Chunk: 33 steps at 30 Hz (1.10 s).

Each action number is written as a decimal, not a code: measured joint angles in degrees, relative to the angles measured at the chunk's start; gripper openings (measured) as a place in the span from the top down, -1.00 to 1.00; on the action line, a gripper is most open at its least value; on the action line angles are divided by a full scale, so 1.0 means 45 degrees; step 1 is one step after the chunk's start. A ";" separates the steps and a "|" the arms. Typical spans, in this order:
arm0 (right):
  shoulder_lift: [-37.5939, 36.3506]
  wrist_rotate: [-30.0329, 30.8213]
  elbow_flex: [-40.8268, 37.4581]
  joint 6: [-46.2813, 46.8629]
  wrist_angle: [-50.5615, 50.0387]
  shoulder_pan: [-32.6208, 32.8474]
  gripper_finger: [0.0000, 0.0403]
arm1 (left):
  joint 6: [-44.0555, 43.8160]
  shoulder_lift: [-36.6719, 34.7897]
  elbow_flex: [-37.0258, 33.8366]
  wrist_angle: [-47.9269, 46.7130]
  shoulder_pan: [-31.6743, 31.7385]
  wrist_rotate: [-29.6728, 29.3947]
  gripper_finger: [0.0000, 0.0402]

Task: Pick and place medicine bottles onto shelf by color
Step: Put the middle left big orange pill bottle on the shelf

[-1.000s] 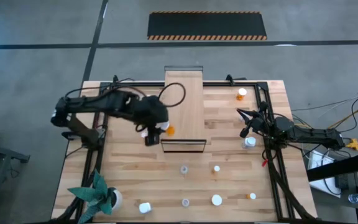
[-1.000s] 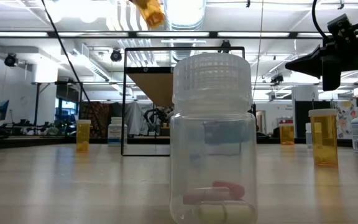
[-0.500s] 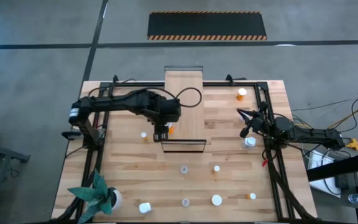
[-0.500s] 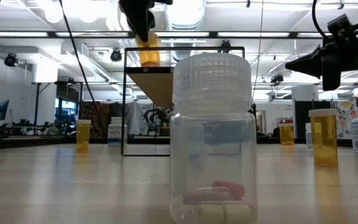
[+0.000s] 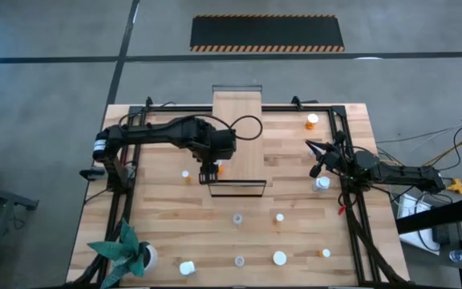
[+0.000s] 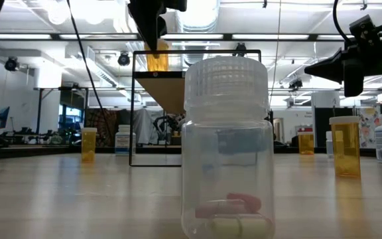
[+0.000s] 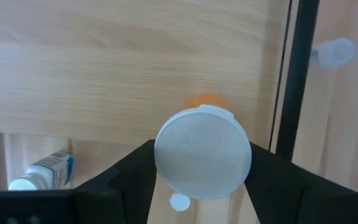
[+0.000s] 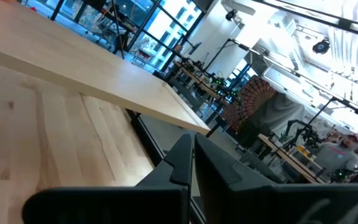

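Observation:
My left gripper (image 5: 210, 170) hangs over the near end of the shelf (image 5: 237, 128), its fingers around an orange medicine bottle (image 6: 156, 58) with a white cap (image 7: 202, 152). In the low view the bottle stands upright at the level of the shelf's top board (image 6: 178, 74); whether its base touches the board I cannot tell. My right gripper (image 5: 308, 145) waits shut above the table's right side, touching nothing. Other medicine bottles stand on the table, among them a clear one with pills (image 6: 226, 146) close to the low camera. My left gripper is around the orange bottle at its white cap (image 7: 166, 163), one finger (image 7: 126, 171) on each side. The fingers come from above, pointing down. The bottle hangs upright below them, its orange body (image 7: 205, 99) just showing past the cap over the shelf board.
White-capped bottles are scattered on the near half of the table (image 5: 279, 258), one stands left of the shelf (image 5: 185, 173), one by the right arm (image 5: 322, 183), an orange one at the far right (image 5: 312, 121). A potted plant (image 5: 131, 253) sits at the near left corner.
My left gripper has moved right from beside the shelf to over its near end and has come down. The orange bottle, tilted and high a second ago, now hangs upright at the level of the shelf top. The right arm has kept still.

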 joint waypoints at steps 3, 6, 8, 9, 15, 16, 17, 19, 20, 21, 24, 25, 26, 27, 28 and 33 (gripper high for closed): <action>0.0002 0.0003 -0.0004 -0.0004 0.0005 -0.0001 0.96 | 0.0001 -0.0004 -0.0045 0.0017 0.0000 0.0132 -0.05; 0.0000 0.0003 -0.0003 -0.0002 0.0003 0.0002 0.96 | -0.0002 -0.0004 -0.0049 0.0037 -0.0005 0.0132 -0.06; 0.0002 0.0003 -0.0001 -0.0005 0.0000 -0.0002 0.96 | -0.0006 -0.0008 -0.0049 0.0080 -0.0005 0.0132 -0.07; 0.0002 0.0003 -0.0001 -0.0005 0.0004 0.0001 0.96 | -0.0033 -0.0008 -0.0049 0.0099 -0.0005 0.0132 -0.07; 0.0003 0.0003 0.0000 -0.0005 0.0005 0.0002 0.96 | -0.0056 -0.0008 -0.0034 0.0169 -0.0093 0.0122 -0.08; -0.0002 0.0003 -0.0005 -0.0005 0.0000 -0.0003 0.96 | -0.0056 -0.0008 -0.0034 0.0179 -0.0107 0.0122 -0.09; 0.0003 0.0003 -0.0005 -0.0005 0.0005 -0.0002 0.96 | -0.0061 -0.0008 -0.0034 0.0219 -0.0120 0.0122 -0.09; 0.0003 0.0003 -0.0005 -0.0005 0.0005 -0.0003 0.96 | -0.0066 -0.0013 -0.0034 0.0341 -0.0131 0.0119 -0.09; 0.0001 0.0003 -0.0002 -0.0004 0.0005 -0.0002 0.96 | -0.0066 -0.0016 -0.0034 0.0460 -0.0131 0.0117 -0.09; 0.0002 0.0002 -0.0002 -0.0001 0.0001 -0.0001 0.96 | -0.0066 -0.0018 -0.0034 0.0558 -0.0131 0.0117 -0.09; 0.0003 0.0002 -0.0004 -0.0005 0.0000 0.0002 0.96 | -0.0061 -0.0018 -0.0034 0.0577 -0.0131 0.0117 -0.09; 0.0003 0.0003 -0.0004 -0.0005 0.0003 -0.0002 0.96 | -0.0061 -0.0018 -0.0020 0.0573 -0.0131 0.0117 -0.09; 0.0003 0.0001 -0.0003 -0.0003 0.0003 -0.0003 0.96 | -0.0061 -0.0018 -0.0002 0.0572 -0.0131 0.0112 -0.09; 0.0003 0.0003 -0.0005 -0.0005 0.0005 0.0002 0.96 | -0.0064 -0.0018 0.0034 0.0572 -0.0131 0.0112 -0.09; 0.0003 0.0003 0.0000 -0.0005 0.0005 -0.0003 0.96 | -0.0066 -0.0018 0.0097 0.0570 -0.0131 0.0107 -0.09; 0.0001 0.0000 -0.0005 -0.0004 0.0004 -0.0002 0.96 | -0.0098 -0.0027 0.0577 0.0587 -0.0126 0.0073 -0.09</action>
